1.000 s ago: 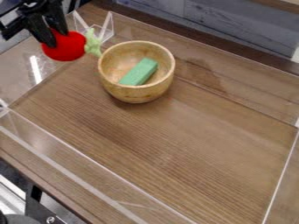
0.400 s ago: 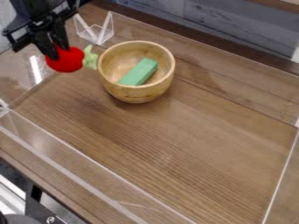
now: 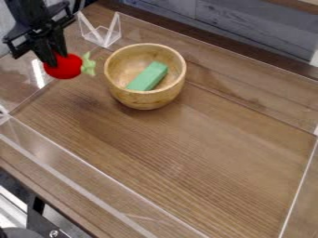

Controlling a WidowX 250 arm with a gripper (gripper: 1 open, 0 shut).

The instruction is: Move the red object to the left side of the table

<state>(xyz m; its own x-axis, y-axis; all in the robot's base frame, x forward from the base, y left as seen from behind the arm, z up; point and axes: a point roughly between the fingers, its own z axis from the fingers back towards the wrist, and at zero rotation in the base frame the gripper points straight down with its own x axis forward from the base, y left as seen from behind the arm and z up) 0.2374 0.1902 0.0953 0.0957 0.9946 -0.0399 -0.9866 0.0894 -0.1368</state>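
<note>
The gripper (image 3: 55,46), entering from the upper-left corner, is closed on the red object (image 3: 62,66), its dark fingers bearing on the top of the soft toy. Its pale green leafy tip (image 3: 88,64) points toward three o'clock, toward the wooden bowl (image 3: 145,73). The grip from above leaves the lower part of the toy uncovered, an arrangement that would suit setting it down base first.

Relative to the center of the tabletop (image 3: 187,158), the toy lies at about ten o'clock, near the clear acrylic wall (image 3: 25,131) along the nine o'clock side. Whether its underside touches the wood or hangs just above it cannot be told from this angle. The bowl stands just beside the toy at three o'clock, apart from it, and contains the green block (image 3: 148,76), which leans along a line from one o'clock to seven o'clock; the curved inner wall probably accounts for its slant.

The step in hand is judged to be the placing of the toy at the left, with the task close to completion. The next move calls for lowering, if any height remains, and then a parting of the fingers. A release from height could let the rounded toy roll toward the wall or the bowl; its softness should make the grip forgiving.
</note>
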